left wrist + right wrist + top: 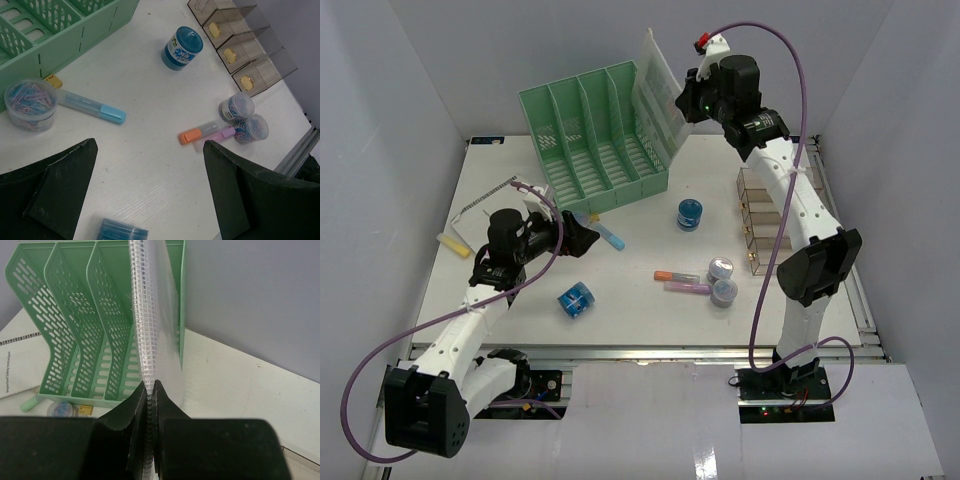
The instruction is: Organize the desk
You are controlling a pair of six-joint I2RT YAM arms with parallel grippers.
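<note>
**Right jaws.** They are clamped together on one edge of a clear mesh pouch, which you hold edge-on. Its long axis runs straight away from the jaws.
- Just beyond the jaws stands the green file rack, with its slots running the same way as the pouch.
- The sheet lines up over the slot nearest the rack's right wall. You cannot tell whether its far edge is already inside.
- Judgement: this arm is the nearer one to the rack. Your coming move is to ease the pouch onward between those walls without letting it flex onto a divider.

**Left jaws.** They stand wide apart and hold nothing, hovering above the desk.
- Nearest, just short of the jaw tips, is a blue-lidded tub.
- Ahead to the left is a clear tub of coloured paperclips, with a blue highlighter just beside it.
- Ahead to the right, an orange highlighter and a purple highlighter lie together. Next to them are two small tubs of clips.
- Farther off is a blue pot.
- Farthest is the clear compartment tray, with a brass-coloured piece at the front of each bay you can see.
</note>
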